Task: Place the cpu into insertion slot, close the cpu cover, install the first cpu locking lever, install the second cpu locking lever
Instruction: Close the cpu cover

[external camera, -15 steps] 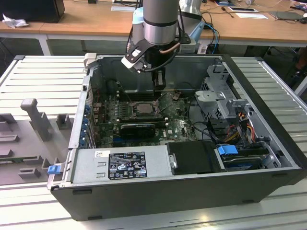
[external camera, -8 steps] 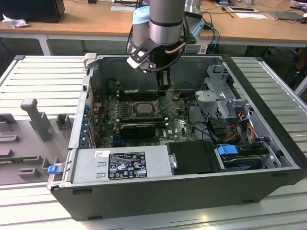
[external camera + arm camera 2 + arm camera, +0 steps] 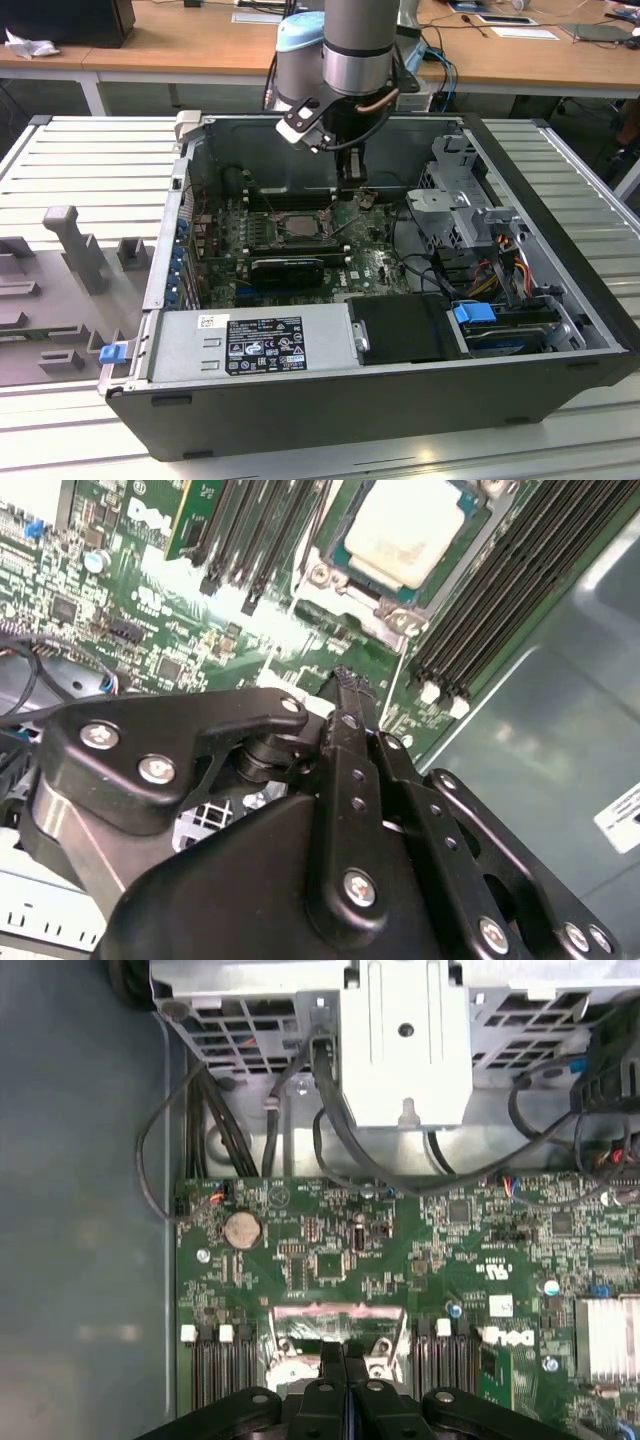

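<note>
Well, gripper (image 3: 349,683) pinched narrow with nothing seen in it, tips low just beside the slot (image 3: 338,550) where the cpu (image 3: 405,530) already sits, so any sideways drift could likely scrape the board (image 3: 150,610) or knock the memory slots (image 3: 500,600) beyond.

The cpu (image 3: 405,535), a pale silver square, lies flat in the slot (image 3: 372,582), whose dark rim borders it on the green board. The cover (image 3: 335,605) shows as silver metal at the slot's edge; whether it's fully down I can't tell.
</note>
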